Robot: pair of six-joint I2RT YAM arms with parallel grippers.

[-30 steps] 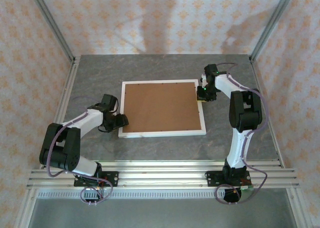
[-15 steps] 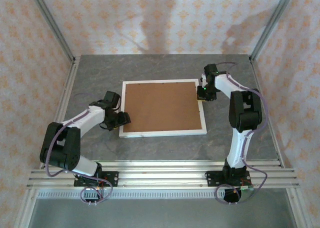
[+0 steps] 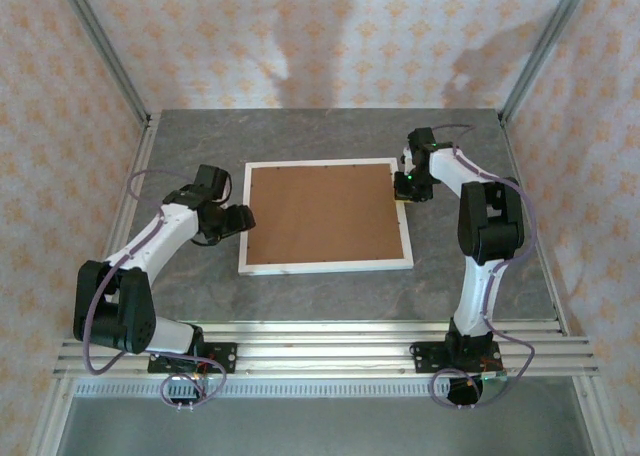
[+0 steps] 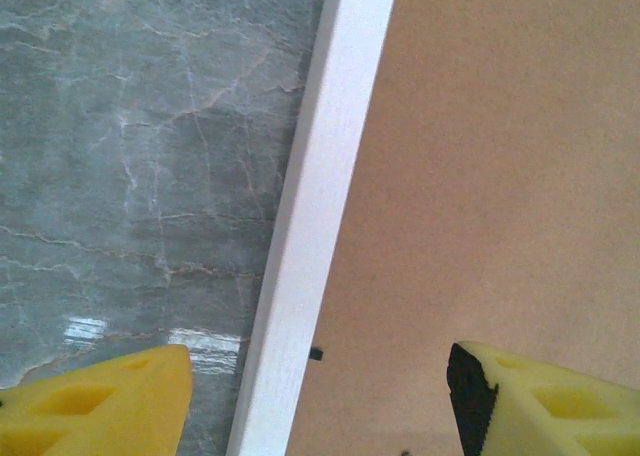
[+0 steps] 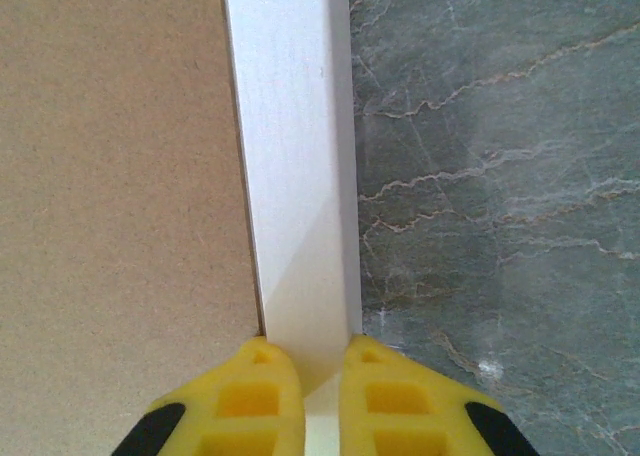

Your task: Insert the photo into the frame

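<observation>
The left arm has swung further up the left rail of the frame (image 3: 325,266), spreading as it went. The left fingers (image 4: 100,401) straddle that rail, wide apart and empty. The right fingers (image 5: 255,396) sit closed on the frame's right rail, gripping it. The frame lies face down on the table (image 3: 330,136), with the brown backing board (image 3: 320,214) inside it — probably light, stiff and slick, best pinched across a rail.

White frame (image 3: 325,267), brown board (image 3: 322,214), centre.
Table (image 3: 300,296) grey, pale marble veins; walls (image 3: 300,36) cream with orange floral print (repeating); right gripper (image 5: 312,348) yellow, black patches.
</observation>
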